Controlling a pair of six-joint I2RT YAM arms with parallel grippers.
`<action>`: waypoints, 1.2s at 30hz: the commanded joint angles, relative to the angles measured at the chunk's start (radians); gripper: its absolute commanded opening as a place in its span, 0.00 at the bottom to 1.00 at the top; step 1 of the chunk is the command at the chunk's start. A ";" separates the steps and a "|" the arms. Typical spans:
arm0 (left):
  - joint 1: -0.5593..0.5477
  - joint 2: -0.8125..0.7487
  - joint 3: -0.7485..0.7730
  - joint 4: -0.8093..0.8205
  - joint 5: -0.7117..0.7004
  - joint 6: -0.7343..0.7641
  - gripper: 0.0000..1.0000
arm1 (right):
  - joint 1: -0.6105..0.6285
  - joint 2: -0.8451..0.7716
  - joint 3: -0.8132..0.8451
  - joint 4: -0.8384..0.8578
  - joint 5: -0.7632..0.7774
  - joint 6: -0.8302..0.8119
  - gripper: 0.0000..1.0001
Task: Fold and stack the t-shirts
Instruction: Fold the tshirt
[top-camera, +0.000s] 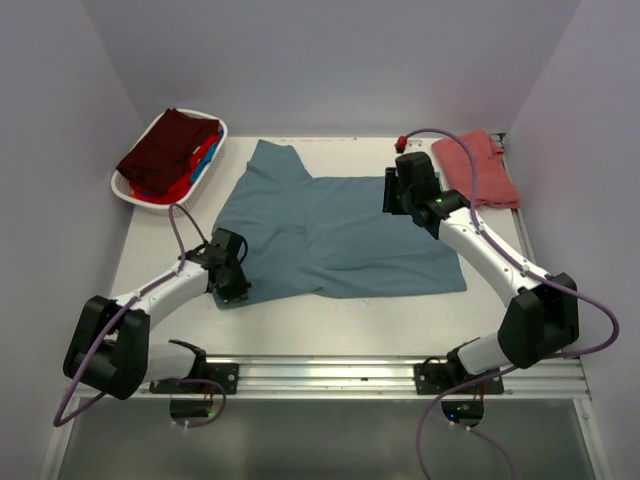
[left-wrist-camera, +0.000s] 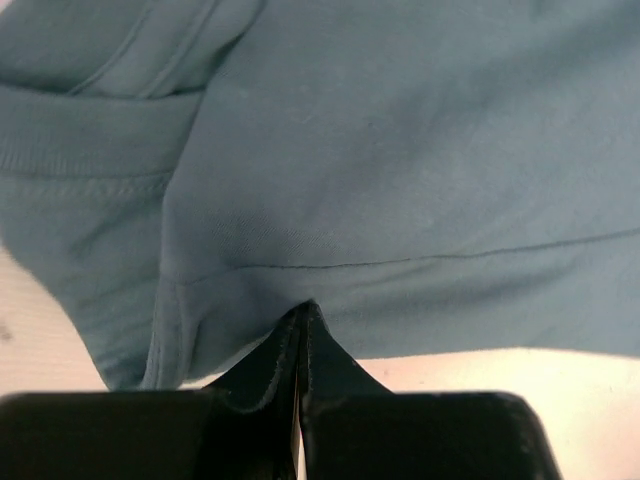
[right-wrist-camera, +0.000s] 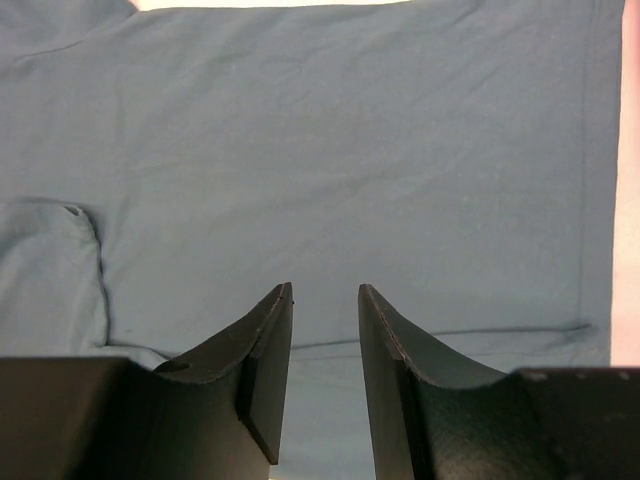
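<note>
Top external view: teal-blue t-shirt (top-camera: 340, 230) lay spread mid-table, one sleeve pointing far-left, its near-left part rumpled. Left gripper (left-wrist-camera: 303, 312) was clamped on the near-left hem. Right gripper (right-wrist-camera: 325, 293) stood narrowly parted over the far-right edge; contact unclear. Salmon t-shirt (top-camera: 480, 168) lay bunched far right. Maroon t-shirt (top-camera: 168, 148) mostly hid blue and red cloth (top-camera: 205, 160) in the far-left basket (top-camera: 133, 193).

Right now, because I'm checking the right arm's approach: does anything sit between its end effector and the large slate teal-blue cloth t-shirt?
Nothing visible does. The right end effector hangs, jaws apart, directly over the large slate teal-blue cloth t-shirt, with only bare fabric beneath it.
</note>
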 joint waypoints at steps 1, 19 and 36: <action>0.042 0.022 -0.001 -0.169 -0.205 -0.067 0.00 | -0.007 -0.021 -0.011 0.008 -0.009 0.011 0.36; 0.076 -0.047 0.279 -0.292 -0.280 0.071 0.00 | -0.041 0.045 -0.013 -0.011 0.002 0.034 0.29; 0.183 0.639 0.886 0.362 0.062 0.365 0.51 | -0.185 0.439 0.343 0.020 -0.202 -0.018 0.75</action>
